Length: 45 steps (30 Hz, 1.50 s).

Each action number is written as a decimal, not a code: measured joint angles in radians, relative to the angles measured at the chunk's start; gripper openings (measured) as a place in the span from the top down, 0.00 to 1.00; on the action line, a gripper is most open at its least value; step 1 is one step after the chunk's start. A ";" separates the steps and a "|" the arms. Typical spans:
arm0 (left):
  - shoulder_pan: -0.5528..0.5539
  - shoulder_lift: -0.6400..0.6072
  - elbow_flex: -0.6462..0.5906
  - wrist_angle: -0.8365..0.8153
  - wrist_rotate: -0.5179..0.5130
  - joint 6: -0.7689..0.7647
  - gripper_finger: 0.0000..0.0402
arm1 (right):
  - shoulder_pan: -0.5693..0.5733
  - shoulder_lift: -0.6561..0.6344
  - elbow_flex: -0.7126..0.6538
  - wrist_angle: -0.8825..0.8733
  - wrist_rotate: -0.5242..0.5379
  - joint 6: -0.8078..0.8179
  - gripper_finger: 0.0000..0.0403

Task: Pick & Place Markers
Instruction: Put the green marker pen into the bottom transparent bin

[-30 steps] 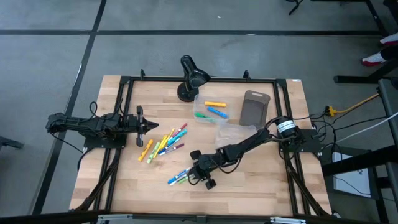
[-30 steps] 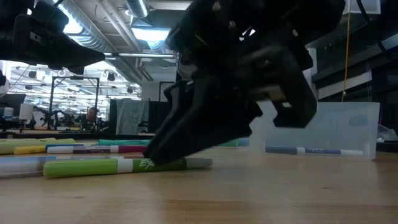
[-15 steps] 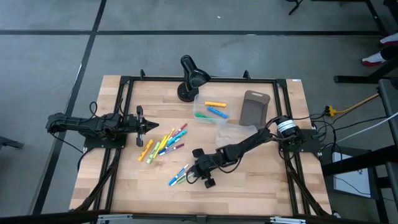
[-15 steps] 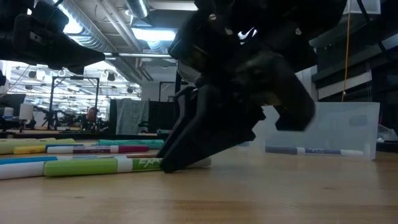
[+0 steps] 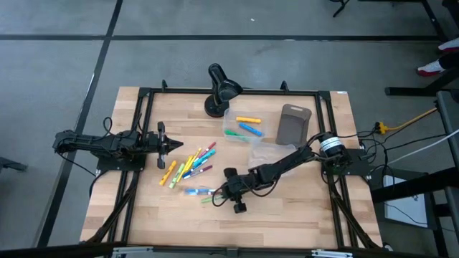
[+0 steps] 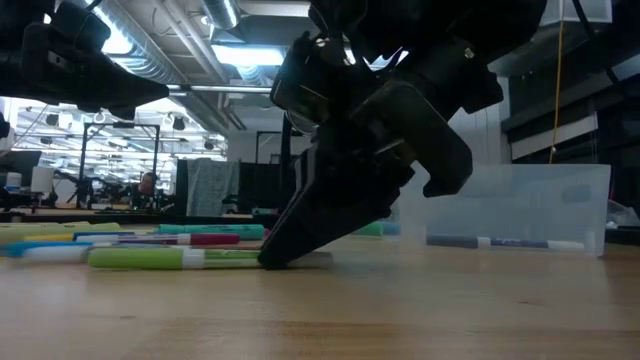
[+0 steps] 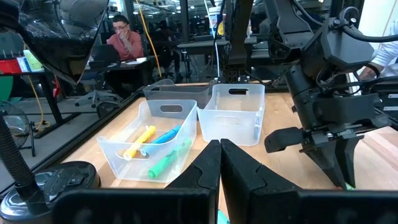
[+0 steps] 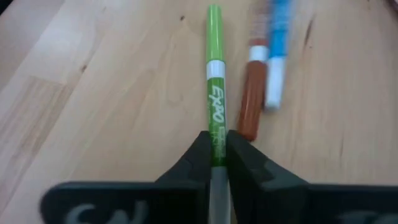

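My right gripper (image 5: pixel 227 192) is down at the table near the middle, shut on a green marker (image 8: pixel 215 93). That marker also shows lying flat in the low view (image 6: pixel 150 258). A brown marker (image 8: pixel 250 102) and a blue one (image 8: pixel 277 56) lie just beside it. A pile of yellow, blue, red and green markers (image 5: pixel 186 165) lies on the table left of centre. More markers lie in a clear bin (image 5: pixel 244 125). My left gripper (image 5: pixel 166 145) hovers shut by the pile, touching nothing. My right gripper pinches the green marker's barrel just behind its printed label (image 8: pixel 216 127), one finger on each side. The fingers (image 6: pixel 300 235) slant down from the table's right side, in line with the marker. The marker lies flat on the table.
A second clear bin (image 5: pixel 269 153) and a grey-brown tray (image 5: pixel 292 123) stand right of the filled bin. A black desk lamp (image 5: pixel 219 89) sits at the far edge. Black frame rails (image 5: pixel 140 136) run along the table's sides. Bare wood lies toward the near edge.
My right gripper has shifted a little toward the far edge while staying low. The green and blue markers by it have swung from a slant to lying roughly left to right, and have slid toward the pile. My left arm has kept still.
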 joint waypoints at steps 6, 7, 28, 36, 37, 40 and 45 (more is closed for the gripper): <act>0.000 0.000 0.000 0.000 0.000 0.000 0.99 | 0.002 0.002 -0.003 0.035 0.041 0.097 0.93; 0.000 0.000 0.000 0.000 0.000 0.000 0.98 | 0.002 0.003 -0.004 0.048 0.044 0.100 0.93; 0.000 0.000 0.000 0.000 0.000 0.000 0.99 | 0.001 -0.056 -0.003 0.280 0.047 0.019 0.93; 0.000 0.000 0.000 0.000 0.000 0.000 0.98 | 0.001 -0.225 0.000 0.176 0.067 -0.077 0.93; 0.000 0.000 0.000 0.000 0.000 0.000 0.99 | 0.001 -0.245 0.000 0.150 0.084 -0.087 0.93; 0.000 0.000 0.000 0.000 0.000 0.000 0.98 | 0.003 -0.291 0.000 0.082 0.155 -0.092 0.93; 0.000 0.000 0.000 0.000 0.000 0.000 0.98 | 0.003 -0.343 0.000 -0.033 0.269 -0.065 0.93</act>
